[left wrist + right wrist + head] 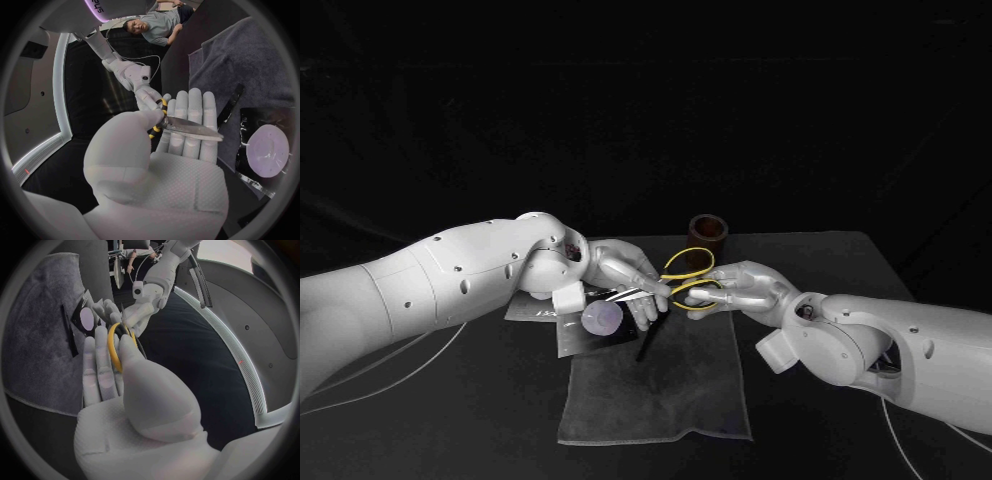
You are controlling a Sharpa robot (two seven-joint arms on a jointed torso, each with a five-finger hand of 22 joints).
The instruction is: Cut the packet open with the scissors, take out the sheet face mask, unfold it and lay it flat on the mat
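Dark all round, and on the black table [488, 430] a grey mat [675, 390] runs away from the robot. A brown tube [708, 230] stands upright at the mat's far end.

Both hands meet over the mat's far half, each with one end of the scissors [194, 129]. The left hand [625, 272] has the blade end. From the left wrist you can see its fingers straight and side by side, the closed blades lying across them, and the thumb pressing down on the blades near the pivot. The right hand [740, 288] has the yellow handles. From the right wrist one yellow loop lies against its fingers, which are close together, with the thumb set against it. Whether the thumb goes through the loop I cannot tell. The two hands are nearly touching, with the scissors bridging them above the mat and the blade tips pointing toward the robot's left.

The packet [596, 320] lies flat just beneath the left hand, at the mat's left edge, partly on the mat and partly on the table. It is dark, with a pale round patch on top. Neither hand touches it. A thin black strip [646, 345] lies on the mat right beside the packet, on the side nearer the mat's middle.
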